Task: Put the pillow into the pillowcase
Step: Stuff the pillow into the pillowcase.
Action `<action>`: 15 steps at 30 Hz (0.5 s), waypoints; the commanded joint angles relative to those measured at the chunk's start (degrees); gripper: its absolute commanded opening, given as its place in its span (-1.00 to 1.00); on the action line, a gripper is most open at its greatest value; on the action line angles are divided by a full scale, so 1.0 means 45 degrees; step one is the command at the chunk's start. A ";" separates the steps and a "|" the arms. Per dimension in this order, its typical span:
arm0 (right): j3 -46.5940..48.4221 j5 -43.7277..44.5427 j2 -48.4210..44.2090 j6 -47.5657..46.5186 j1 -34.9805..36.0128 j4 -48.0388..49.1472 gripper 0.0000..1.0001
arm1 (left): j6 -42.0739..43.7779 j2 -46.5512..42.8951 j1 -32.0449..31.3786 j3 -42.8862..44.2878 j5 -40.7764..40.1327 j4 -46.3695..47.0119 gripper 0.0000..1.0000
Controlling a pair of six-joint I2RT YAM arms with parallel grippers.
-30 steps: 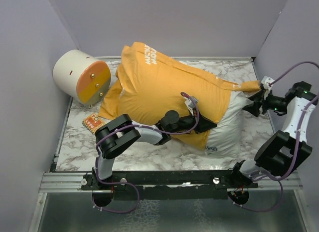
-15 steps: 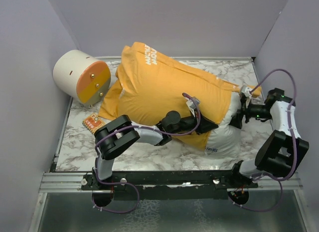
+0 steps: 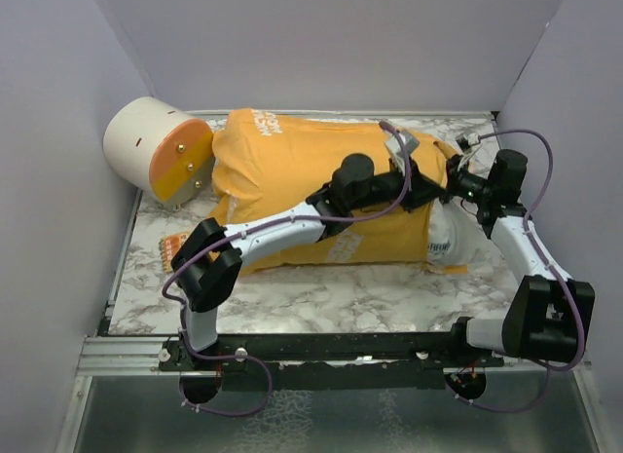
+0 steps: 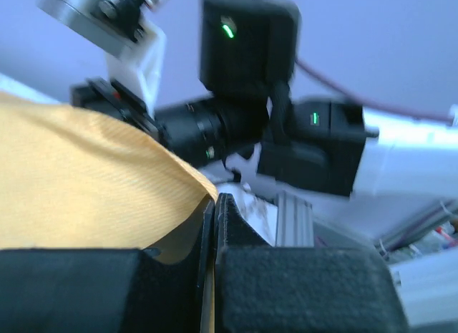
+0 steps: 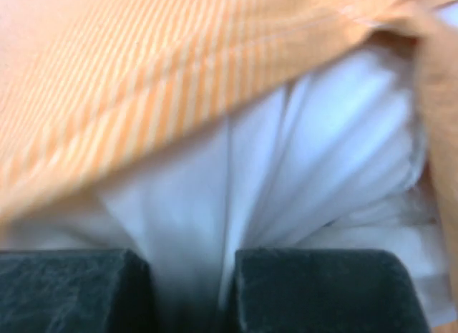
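mo: Left arm swung up toward 1 o'clock since a second ago, dragging the pillowcase along. Left gripper is pinched tight on its hem

dee: yep, right gripper nips a pillow fold, white end poking out at 3 o'clock. Mid-stuffing I'd say, next let go and draw back

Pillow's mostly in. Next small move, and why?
Probably open the right gripper and draw it back rightward, out of the pillowcase, for a new grip: it pinches the pillow, whose end sticks out of the opening, while the left gripper holds the hem.
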 commanded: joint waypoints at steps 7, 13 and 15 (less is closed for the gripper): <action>0.0624 0.0258 0.0156 0.0331 0.0039 0.2245 -0.72 | -0.2434 0.3296 0.1948 0.3520 0.2706 0.1228 -1.00; 0.4426 -0.2066 0.0307 -0.7211 -0.3878 -0.6431 0.19 | -0.3256 0.5056 0.2540 0.3958 0.2870 0.1468 -1.00; 0.6766 -0.1583 0.1009 -1.0488 -0.4862 -0.9898 0.43 | -0.3367 0.5389 0.2566 0.4330 0.2916 0.1355 -1.00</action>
